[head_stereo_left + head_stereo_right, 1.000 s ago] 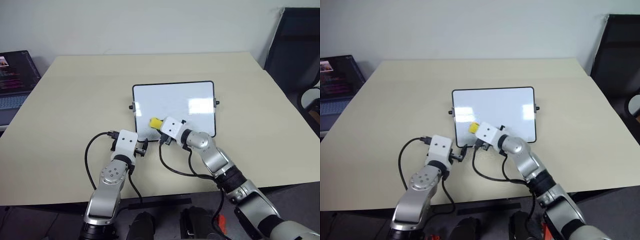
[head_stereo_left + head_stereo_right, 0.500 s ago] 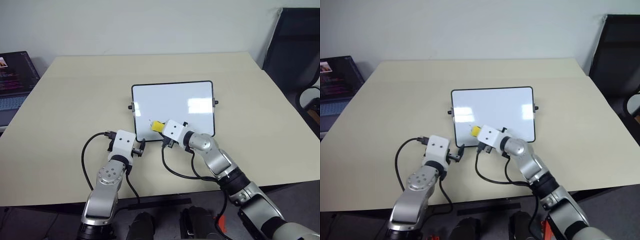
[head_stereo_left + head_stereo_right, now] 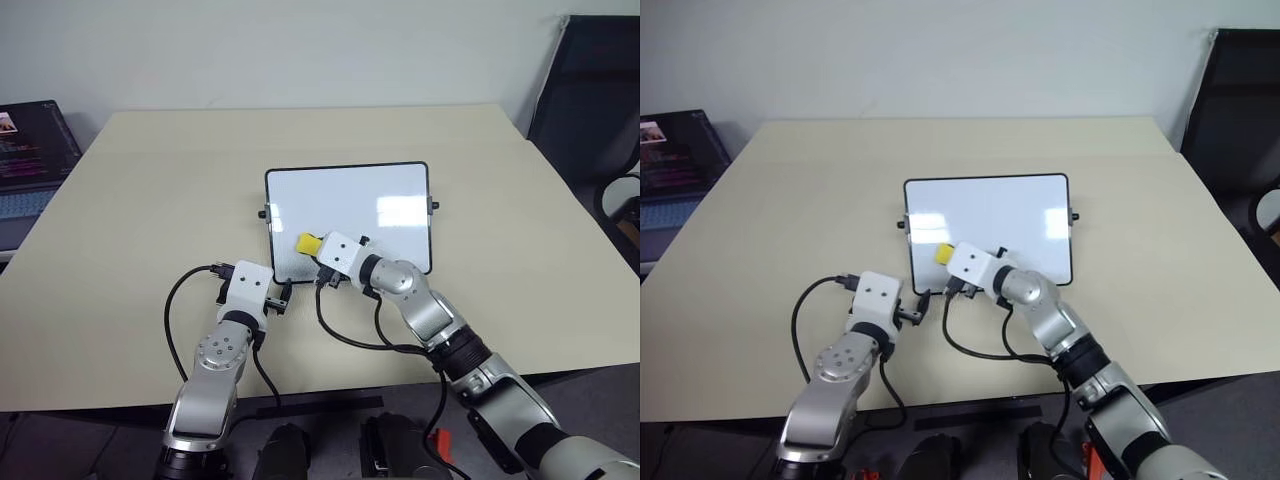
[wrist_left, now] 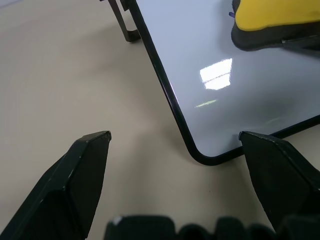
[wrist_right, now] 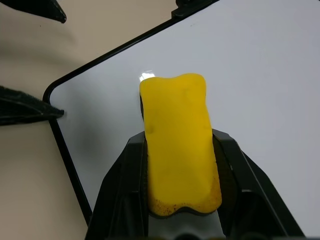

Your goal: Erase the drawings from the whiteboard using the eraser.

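The whiteboard [image 3: 350, 210] lies flat in the middle of the table, white with a thin black frame. My right gripper [image 5: 179, 150] is shut on the yellow eraser [image 3: 308, 243], which rests over the board's near left part. A tiny dark stroke of the drawings [image 4: 231, 6] peeks out at the eraser's edge; the remaining board surface looks white with glare patches. My left gripper [image 4: 175, 136] stands open just off the board's near left corner, with nothing between its fingers.
A laptop [image 3: 25, 160] sits at the table's far left edge. A black chair [image 3: 590, 90] stands beyond the table's right side. Black cables loop from both wrists over the near table [image 3: 120, 300].
The eraser in my right gripper has edged slightly left, over a small mark that showed beside it half a second ago. My left gripper has kept still.
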`<move>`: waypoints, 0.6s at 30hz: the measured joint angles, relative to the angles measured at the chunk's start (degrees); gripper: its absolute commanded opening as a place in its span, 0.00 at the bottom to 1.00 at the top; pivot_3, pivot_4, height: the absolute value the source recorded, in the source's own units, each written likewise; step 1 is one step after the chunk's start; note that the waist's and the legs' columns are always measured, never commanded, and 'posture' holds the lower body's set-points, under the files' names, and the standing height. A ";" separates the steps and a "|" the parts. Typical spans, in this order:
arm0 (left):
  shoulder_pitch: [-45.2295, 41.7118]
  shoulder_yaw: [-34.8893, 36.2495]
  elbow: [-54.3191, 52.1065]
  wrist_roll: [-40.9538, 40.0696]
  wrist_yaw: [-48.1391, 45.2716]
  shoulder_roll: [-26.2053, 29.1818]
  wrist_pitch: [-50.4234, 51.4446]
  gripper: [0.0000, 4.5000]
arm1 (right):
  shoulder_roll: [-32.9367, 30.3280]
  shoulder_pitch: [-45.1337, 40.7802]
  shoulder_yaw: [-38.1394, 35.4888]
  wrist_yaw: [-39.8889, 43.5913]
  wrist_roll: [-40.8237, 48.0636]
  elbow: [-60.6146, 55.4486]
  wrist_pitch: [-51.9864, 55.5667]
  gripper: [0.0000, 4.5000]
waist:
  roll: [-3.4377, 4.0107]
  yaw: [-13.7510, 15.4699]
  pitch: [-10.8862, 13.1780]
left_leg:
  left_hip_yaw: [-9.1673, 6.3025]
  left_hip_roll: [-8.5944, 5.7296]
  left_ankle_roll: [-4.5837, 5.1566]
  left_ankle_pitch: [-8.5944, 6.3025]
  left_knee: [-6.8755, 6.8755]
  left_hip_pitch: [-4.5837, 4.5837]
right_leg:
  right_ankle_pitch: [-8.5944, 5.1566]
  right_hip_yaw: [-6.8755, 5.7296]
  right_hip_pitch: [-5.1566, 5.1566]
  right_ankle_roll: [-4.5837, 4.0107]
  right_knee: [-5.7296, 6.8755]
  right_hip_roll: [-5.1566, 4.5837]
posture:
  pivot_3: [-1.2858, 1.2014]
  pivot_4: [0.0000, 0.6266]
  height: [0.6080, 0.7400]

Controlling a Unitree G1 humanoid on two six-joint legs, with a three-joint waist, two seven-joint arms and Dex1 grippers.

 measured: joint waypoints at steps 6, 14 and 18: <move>-0.81 -0.74 0.02 -0.25 -0.77 0.31 -3.07 1.00 | -5.26 3.82 -0.20 1.46 0.09 -3.71 -1.47 0.29 | -0.02 0.29 -0.01 | -0.01 -0.04 0.00 0.00 0.04 0.03 | 0.00 0.00 0.04 0.00 0.01 -0.04 | 0.52 0.24 1.00; -3.41 -0.83 0.41 -0.75 -1.34 -0.15 -7.79 1.00 | -5.00 5.12 -0.65 1.56 0.11 -5.34 -0.42 0.29 | -0.03 0.23 -0.02 | 0.00 -0.03 0.00 0.00 0.03 0.02 | 0.00 0.00 0.04 0.01 0.01 -0.04 | 0.52 0.24 1.00; -3.92 -1.00 0.67 -0.98 -1.47 -0.49 -8.94 1.00 | -2.73 4.73 -0.63 1.31 0.07 -4.67 0.33 0.29 | -0.03 -0.19 -0.02 | 0.05 0.00 0.01 0.01 0.02 0.07 | 0.00 0.02 0.03 0.01 0.04 -0.02 | 0.52 0.24 1.00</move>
